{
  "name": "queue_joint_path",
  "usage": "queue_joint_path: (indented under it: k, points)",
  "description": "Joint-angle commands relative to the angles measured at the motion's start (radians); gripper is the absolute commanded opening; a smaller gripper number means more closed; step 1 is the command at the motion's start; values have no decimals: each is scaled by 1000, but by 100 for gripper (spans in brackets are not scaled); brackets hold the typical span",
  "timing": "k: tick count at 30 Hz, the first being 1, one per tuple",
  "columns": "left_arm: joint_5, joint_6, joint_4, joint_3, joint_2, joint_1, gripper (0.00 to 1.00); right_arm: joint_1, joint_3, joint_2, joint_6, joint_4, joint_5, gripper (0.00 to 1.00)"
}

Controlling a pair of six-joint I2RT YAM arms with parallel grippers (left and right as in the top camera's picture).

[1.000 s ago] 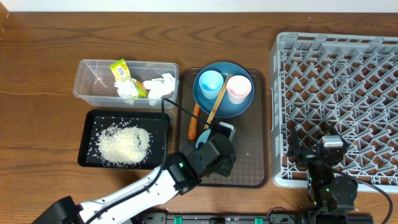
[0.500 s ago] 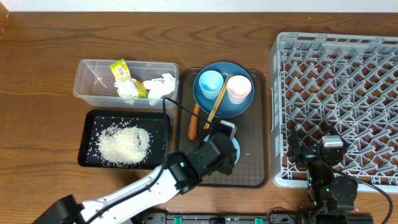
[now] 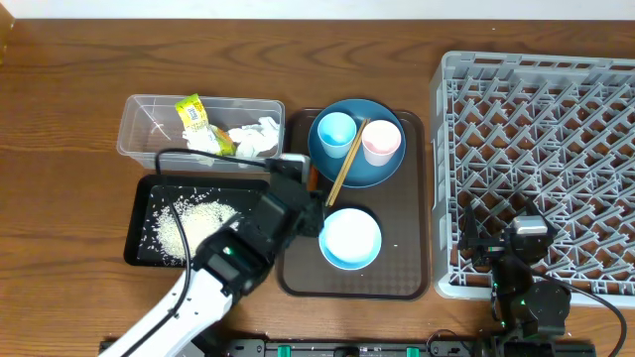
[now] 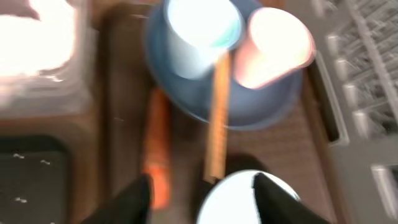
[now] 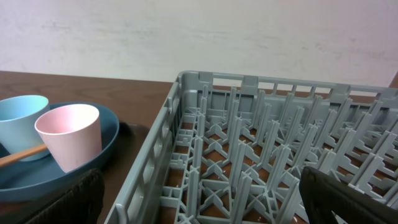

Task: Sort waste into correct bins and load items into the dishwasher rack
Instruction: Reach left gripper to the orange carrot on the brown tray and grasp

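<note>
My left gripper stands open and empty above the brown tray, between the orange carrot and the white-and-light-blue bowl. That bowl sits upright and free. Behind it the dark blue plate carries the light blue cup, the pink cup and the chopsticks. The clear tub holds the wrapper and tissue. Rice lies in the black tray. My right gripper is open over the front left corner of the grey rack.
The brown serving tray lies between the two bins and the rack. The left arm stretches over the black tray's right end. In the left wrist view the picture is blurred by motion.
The left gripper opened and let go of the bowl, then swung back and left toward the carrot. The bowl now shows uncovered on the brown tray. The right arm has not moved.
</note>
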Motion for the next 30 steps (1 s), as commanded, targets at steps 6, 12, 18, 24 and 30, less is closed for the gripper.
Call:
queue_joint_path:
  k: [6,12,18,24,30]
  points:
    - [-16,148,50,23,127,38,93,-6,-2,-5,10,-4,3,99]
    - [-48,197,60,23,164,37,79,-6,-2,-5,10,-4,3,99]
    - [-40,197,60,23,192,30,48,-6,-2,-5,10,-4,3,99]
    - [-40,196,84,23,262,30,47,-6,-2,-5,10,-4,3,99]
    - [-40,192,128,23,334,30,47,-6,-2,-5,10,-4,3,99]
